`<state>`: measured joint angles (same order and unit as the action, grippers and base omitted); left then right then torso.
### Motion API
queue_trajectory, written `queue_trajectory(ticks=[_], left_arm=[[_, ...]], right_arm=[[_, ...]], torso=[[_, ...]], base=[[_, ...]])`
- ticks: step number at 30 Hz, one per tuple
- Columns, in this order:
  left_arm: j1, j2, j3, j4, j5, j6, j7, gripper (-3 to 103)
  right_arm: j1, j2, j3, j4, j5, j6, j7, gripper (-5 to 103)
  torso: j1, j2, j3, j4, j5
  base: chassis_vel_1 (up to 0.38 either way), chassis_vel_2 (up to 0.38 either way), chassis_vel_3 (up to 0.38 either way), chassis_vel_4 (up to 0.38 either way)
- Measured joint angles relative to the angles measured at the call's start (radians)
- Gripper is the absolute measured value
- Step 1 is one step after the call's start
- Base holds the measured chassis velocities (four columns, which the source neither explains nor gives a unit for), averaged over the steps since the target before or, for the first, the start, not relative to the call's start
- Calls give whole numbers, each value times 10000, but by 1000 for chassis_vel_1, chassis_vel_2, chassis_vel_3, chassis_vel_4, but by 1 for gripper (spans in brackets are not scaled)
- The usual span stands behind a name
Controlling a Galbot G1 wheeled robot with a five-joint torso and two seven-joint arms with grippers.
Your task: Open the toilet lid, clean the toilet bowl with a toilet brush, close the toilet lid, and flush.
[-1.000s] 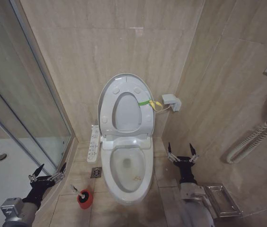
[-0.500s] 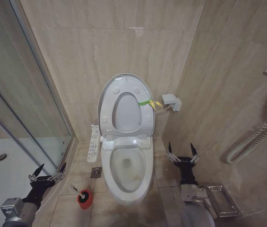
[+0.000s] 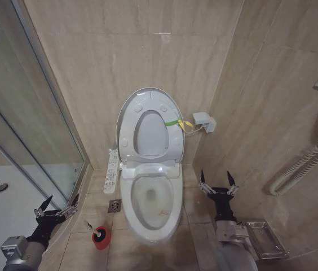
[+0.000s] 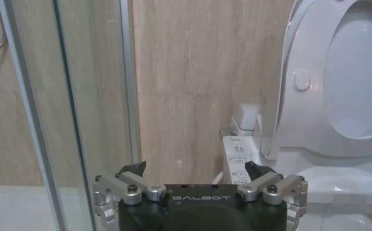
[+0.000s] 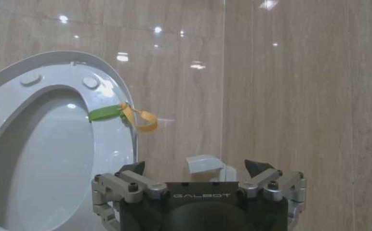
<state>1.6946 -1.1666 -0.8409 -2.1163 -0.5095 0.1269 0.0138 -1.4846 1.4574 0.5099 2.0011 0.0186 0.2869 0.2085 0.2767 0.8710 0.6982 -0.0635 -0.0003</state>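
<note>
The toilet lid [image 3: 150,132] stands raised against the back wall, with the ring seat up in front of it and a yellow-green strap [image 3: 176,122] at its edge. Below it lies the open toilet bowl [image 3: 150,200], with faint brown stains inside. The toilet brush [image 3: 101,237] sits in its red holder on the floor, left of the bowl. My left gripper [image 3: 57,204] hovers open, left of and above the brush. My right gripper [image 3: 216,183] is open to the right of the bowl. The left wrist view has the left gripper [image 4: 194,167] facing the wall left of the lid [image 4: 359,96]. The right wrist view has the right gripper [image 5: 195,165] below the strap [image 5: 109,113].
A glass shower door [image 3: 40,124] and white shower tray [image 3: 1,209] close off the left side. A control panel [image 3: 111,171] hangs beside the bowl, above a floor drain [image 3: 114,206]. A wall box [image 3: 204,120], a coiled hose [image 3: 300,166] and a metal tray [image 3: 263,237] are on the right.
My right arm has shifted very slightly to the right. The left arm, lid, bowl and brush have not moved.
</note>
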Motion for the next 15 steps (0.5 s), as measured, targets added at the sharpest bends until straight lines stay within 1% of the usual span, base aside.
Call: queue_trajectory(ticks=[15], left_arm=[[0,0,0,0,0,0,0,100]], right_arm=[[2,-1,0,0,11,-6,-8,100]], torso=[[0,0,0,0,0]], base=[[0,0,0,0]])
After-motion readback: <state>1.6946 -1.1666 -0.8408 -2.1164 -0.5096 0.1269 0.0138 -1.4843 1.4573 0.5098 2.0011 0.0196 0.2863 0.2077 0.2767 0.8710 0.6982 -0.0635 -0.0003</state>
